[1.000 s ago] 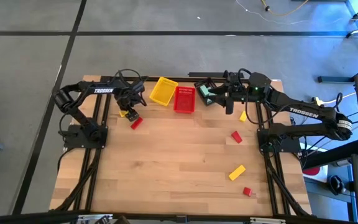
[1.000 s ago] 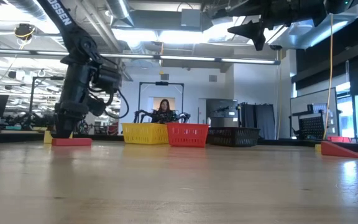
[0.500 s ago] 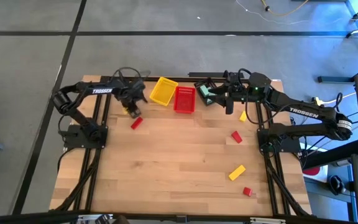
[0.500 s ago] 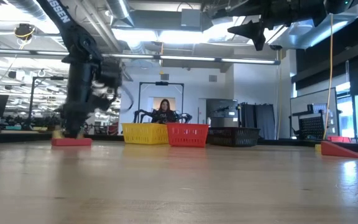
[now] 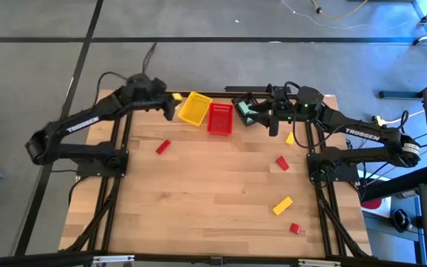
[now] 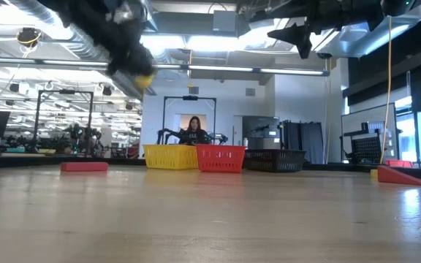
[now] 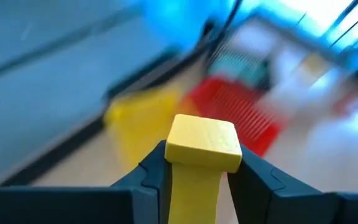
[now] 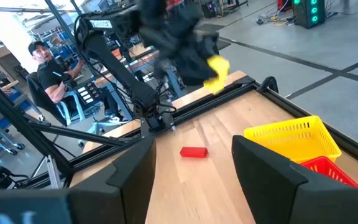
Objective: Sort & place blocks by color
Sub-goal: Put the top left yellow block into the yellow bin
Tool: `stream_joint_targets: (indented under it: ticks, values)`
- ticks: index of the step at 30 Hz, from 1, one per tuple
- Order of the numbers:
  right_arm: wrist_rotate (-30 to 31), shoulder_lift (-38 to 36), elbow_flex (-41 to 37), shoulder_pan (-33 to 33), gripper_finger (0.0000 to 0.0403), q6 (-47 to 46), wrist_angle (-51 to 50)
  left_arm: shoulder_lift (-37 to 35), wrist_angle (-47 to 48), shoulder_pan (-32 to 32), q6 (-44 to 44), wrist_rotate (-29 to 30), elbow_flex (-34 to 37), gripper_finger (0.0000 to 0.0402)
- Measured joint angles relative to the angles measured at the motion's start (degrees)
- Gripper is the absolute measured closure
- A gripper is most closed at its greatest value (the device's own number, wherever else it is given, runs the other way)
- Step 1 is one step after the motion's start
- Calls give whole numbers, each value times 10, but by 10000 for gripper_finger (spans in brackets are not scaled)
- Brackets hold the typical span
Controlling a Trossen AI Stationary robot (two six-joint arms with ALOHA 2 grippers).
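Three baskets (image 5: pixel 219 117) sit in a row at the upper middle of the high view, along the far edge of the tabletop (image 5: pixel 213 200). The left end effector (image 5: pixel 170 104) hangs above the tabletop just left of the row, clamping a block (image 5: pixel 177 97). The right end effector (image 5: pixel 273 122) hovers just right of it. One bar (image 5: pixel 162 146) lies below the left end effector. Four more pieces (image 5: pixel 282 205) are scattered down the right side of the frame, well apart from the bar.

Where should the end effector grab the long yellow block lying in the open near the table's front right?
Take the long yellow block across its two long sides at mid-length, coming straight down from above. It lies flat and slanted on the table, so turn the fingers square to that slant.
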State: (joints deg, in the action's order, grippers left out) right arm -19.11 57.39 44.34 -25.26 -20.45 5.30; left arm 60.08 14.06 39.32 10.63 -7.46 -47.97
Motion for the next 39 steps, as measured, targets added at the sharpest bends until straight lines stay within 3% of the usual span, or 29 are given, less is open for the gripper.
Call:
stream_joint_targets:
  ticks: [7, 14, 26, 33, 39]
  values:
    - [0, 0, 0, 0, 191, 1, 10, -9, -190, -117, 53, -6, 0, 292]
    - [0, 0, 0, 0, 191, 2, 10, 8, -250, -160, 55, 9, 0, 292]
    - [0, 0, 0, 0, 191, 15, 10, 8, -249, -159, 55, 10, 0, 292]
    - [0, 0, 0, 0, 191, 14, 9, 19, -245, -136, 54, 59, -3, 292]
    - [0, 0, 0, 0, 191, 14, 9, 116, -110, -62, 53, 34, -95, 292]
